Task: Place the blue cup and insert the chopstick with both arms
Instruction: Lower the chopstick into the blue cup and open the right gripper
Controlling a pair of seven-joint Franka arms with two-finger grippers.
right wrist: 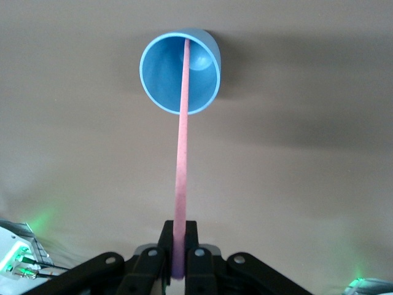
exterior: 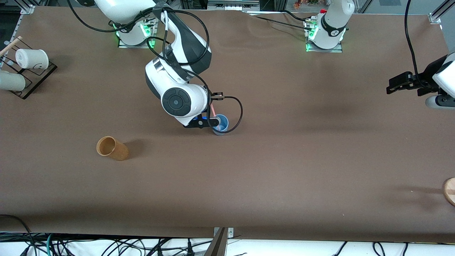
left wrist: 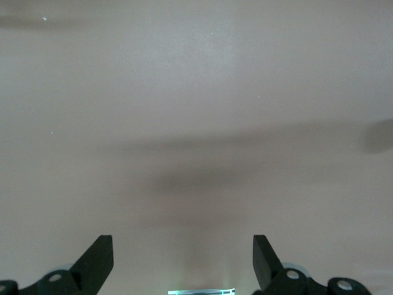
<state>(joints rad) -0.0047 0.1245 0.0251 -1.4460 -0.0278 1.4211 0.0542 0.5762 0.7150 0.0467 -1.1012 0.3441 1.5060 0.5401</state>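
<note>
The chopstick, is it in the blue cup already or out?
In: the chopstick, held by the right gripper, has its tip inside the upright blue cup.

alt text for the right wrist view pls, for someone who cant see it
Seen from the right arm's wrist, the right tool is shut on the pink chopstick, whose other end reaches down inside the upright blue cup. The cup stands alone on the brown table.

Right arm [exterior: 177, 89] crowding over the blue cup [exterior: 221, 124], chopstick [right wrist: 182, 153] in its mouth, bare table [exterior: 302, 160] lying open toward the left arm's end
</note>
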